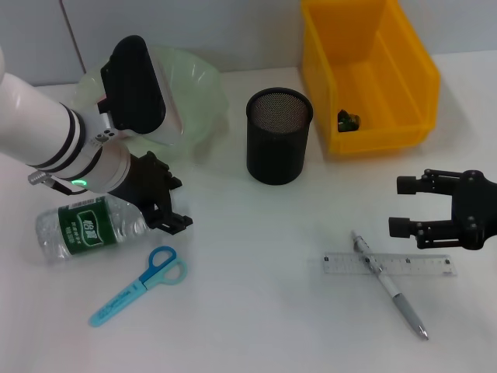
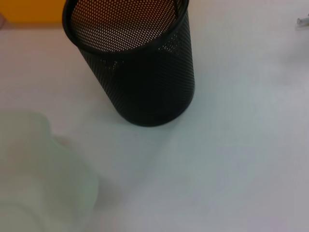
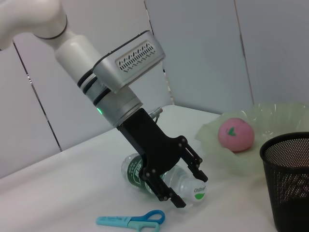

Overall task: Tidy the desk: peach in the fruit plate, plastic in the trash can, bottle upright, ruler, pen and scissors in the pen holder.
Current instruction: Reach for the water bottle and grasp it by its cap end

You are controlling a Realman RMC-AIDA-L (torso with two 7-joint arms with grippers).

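Both hands (image 1: 172, 203) (image 1: 405, 206) open, apart.

Pen holder (image 1: 279, 136): black perforated metal mesh, matt. Bottle (image 1: 89, 226): clear glossy plastic, green label. Fruit plate (image 1: 203, 89): translucent pale-green, glossy. Trash can (image 1: 404, 78): smooth yellow plastic. Ruler (image 1: 423, 265): transparent plastic. Scissors (image 1: 140, 284): blue plastic handles. Desk (image 1: 256, 311): smooth white, matt.
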